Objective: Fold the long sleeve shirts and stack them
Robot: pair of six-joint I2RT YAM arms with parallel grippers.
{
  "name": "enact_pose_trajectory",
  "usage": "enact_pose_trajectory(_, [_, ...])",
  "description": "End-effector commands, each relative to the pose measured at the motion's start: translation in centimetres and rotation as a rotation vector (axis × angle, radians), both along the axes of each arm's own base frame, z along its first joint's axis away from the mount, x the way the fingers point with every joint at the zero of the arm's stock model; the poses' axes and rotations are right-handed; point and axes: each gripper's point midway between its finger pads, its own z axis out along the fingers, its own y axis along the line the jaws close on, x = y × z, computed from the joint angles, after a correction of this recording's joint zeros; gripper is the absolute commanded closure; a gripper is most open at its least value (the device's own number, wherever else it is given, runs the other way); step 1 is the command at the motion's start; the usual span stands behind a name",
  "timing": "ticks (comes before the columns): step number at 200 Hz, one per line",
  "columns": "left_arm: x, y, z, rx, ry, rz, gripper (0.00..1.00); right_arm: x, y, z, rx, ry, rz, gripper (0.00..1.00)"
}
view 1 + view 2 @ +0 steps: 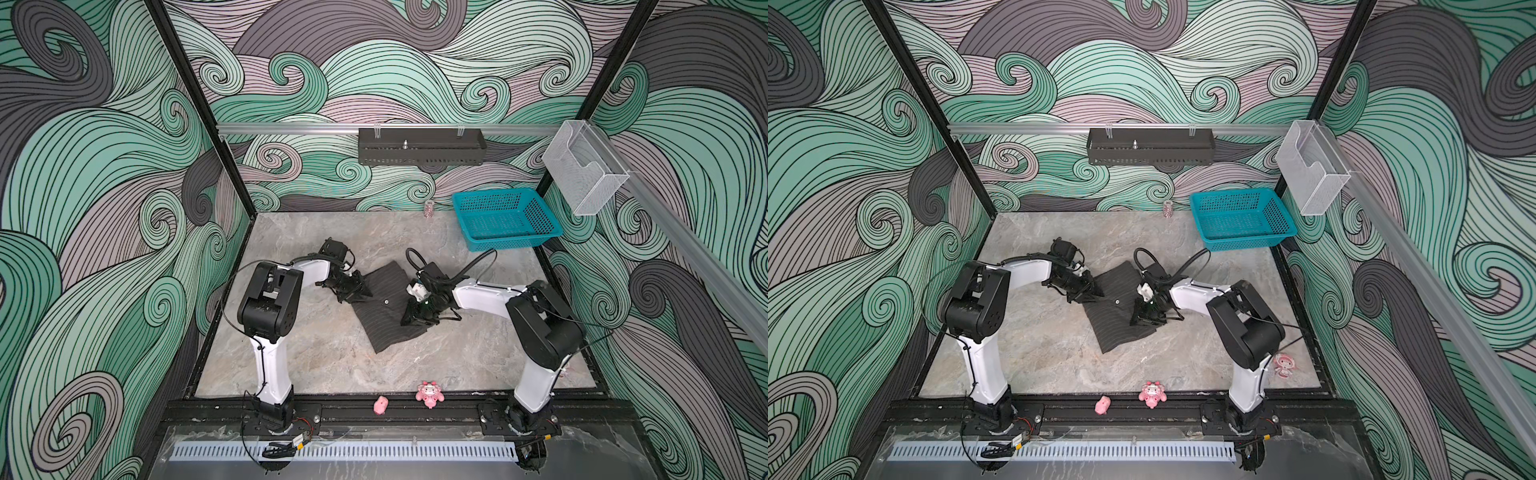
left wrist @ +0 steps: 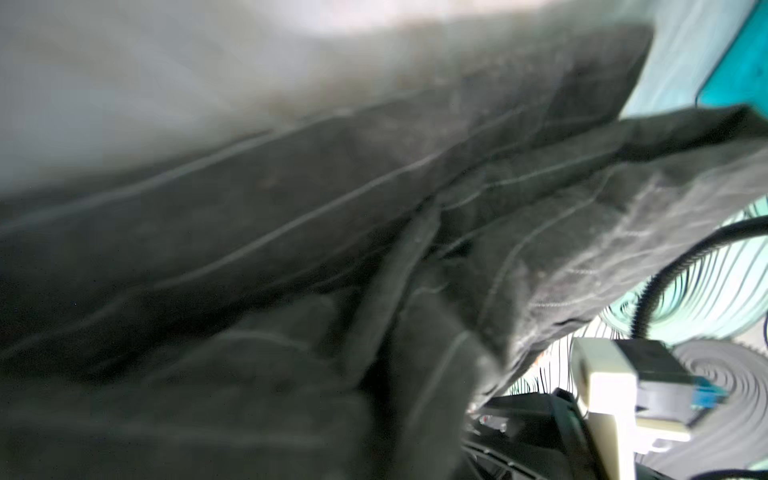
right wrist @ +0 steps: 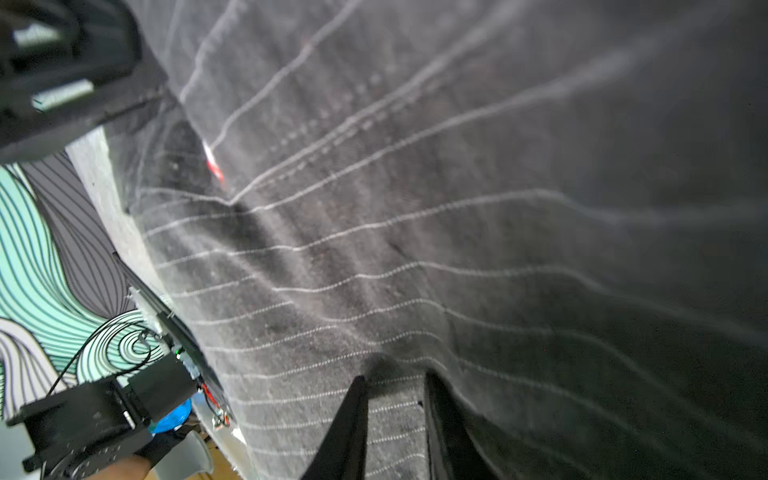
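Observation:
The long sleeve shirt [image 1: 384, 316] [image 1: 1115, 320] lies folded into a dark pinstriped oblong in the middle of the marble table, one light button showing on top. My left gripper [image 1: 365, 293] [image 1: 1098, 293] meets its left edge with the fingers drawn to a point on the cloth. In the left wrist view, shirt fabric [image 2: 374, 208] fills the picture and hides the jaws. My right gripper [image 1: 409, 322] [image 1: 1138, 322] [image 3: 395, 380] rests on the shirt's right part. Its two dark fingers stand apart on the pinstriped cloth [image 3: 415, 249].
A teal basket [image 1: 505, 218] stands at the back right, with a small pink jar [image 1: 429, 208] by the back wall. Two pink toys [image 1: 430, 394] [image 1: 380, 405] sit on the front rail. Another pink toy [image 1: 1284, 365] lies to the right of the right arm.

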Motion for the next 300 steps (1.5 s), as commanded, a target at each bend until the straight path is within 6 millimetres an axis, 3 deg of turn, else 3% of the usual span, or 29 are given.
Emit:
enact_pose_trajectory(1, [-1.0, 6.9, -3.4, 0.280, 0.082, 0.078, 0.67, 1.5, -0.3, -1.5, -0.101, -0.015, 0.051, 0.73])
enact_pose_trajectory(28, [1.0, 9.6, -2.6, 0.311, 0.071, 0.142, 0.64, 4.1, 2.9, -0.9, -0.059, -0.038, 0.082, 0.72])
enact_pose_trajectory(51, [2.0, 10.2, -1.2, 0.296, 0.039, 0.167, 0.59, 5.9, 4.9, 0.5, -0.020, -0.076, 0.097, 0.70])
enact_pose_trajectory(65, [2.4, 9.9, 0.9, 0.274, -0.022, 0.167, 0.51, 7.0, 5.6, 2.7, 0.006, -0.133, 0.098, 0.67])
enact_pose_trajectory(80, [3.0, 9.5, 4.6, 0.248, -0.129, 0.163, 0.45, 7.9, 5.8, 5.9, 0.030, -0.213, 0.102, 0.63])
enact_pose_trajectory(118, [2.5, 9.0, 16.6, 0.238, -0.494, 0.107, 0.34, 7.6, 3.6, 16.1, 0.095, -0.506, 0.063, 0.55])
enact_pose_trajectory(140, [0.2, 8.0, 20.8, 0.331, -0.665, -0.007, 0.30, 5.9, 0.8, 20.0, 0.109, -0.805, 0.055, 0.53])
enact_pose_trajectory(152, [-1.2, 7.2, 21.5, 0.427, -0.731, -0.097, 0.27, 4.9, -1.1, 20.0, 0.098, -0.914, 0.032, 0.53])
enact_pose_trajectory(169, [-3.0, 5.3, 20.8, 0.547, -0.806, -0.228, 0.21, 3.3, -2.9, 18.8, 0.128, -0.930, 0.023, 0.58])
enact_pose_trajectory(187, [-4.5, 3.2, 19.3, 0.602, -0.838, -0.335, 0.13, 1.2, -3.8, 18.1, 0.210, -0.911, 0.019, 0.51])
enact_pose_trajectory(208, [-6.0, 0.9, 16.8, 0.665, -0.826, -0.452, 0.02, -0.3, -4.8, 16.7, 0.212, -0.865, 0.003, 0.45])
enact_pose_trajectory(231, [-6.9, -1.6, 13.7, 0.690, -0.772, -0.561, 0.01, -2.0, -5.8, 15.0, 0.201, -0.818, 0.005, 0.47])
enact_pose_trajectory(237, [-6.8, -2.2, 12.0, 0.706, -0.731, -0.598, 0.01, -2.4, -6.0, 14.9, 0.203, -0.820, 0.000, 0.48])
enact_pose_trajectory(271, [-6.4, -2.5, 7.0, 0.829, -0.501, -0.718, 0.02, -4.0, -8.1, 14.6, 0.188, -0.849, -0.037, 0.49])
enact_pose_trajectory(300, [-5.9, -2.7, 4.0, 0.870, -0.423, -0.786, 0.01, -5.1, -9.4, 14.9, 0.181, -0.881, -0.055, 0.49])
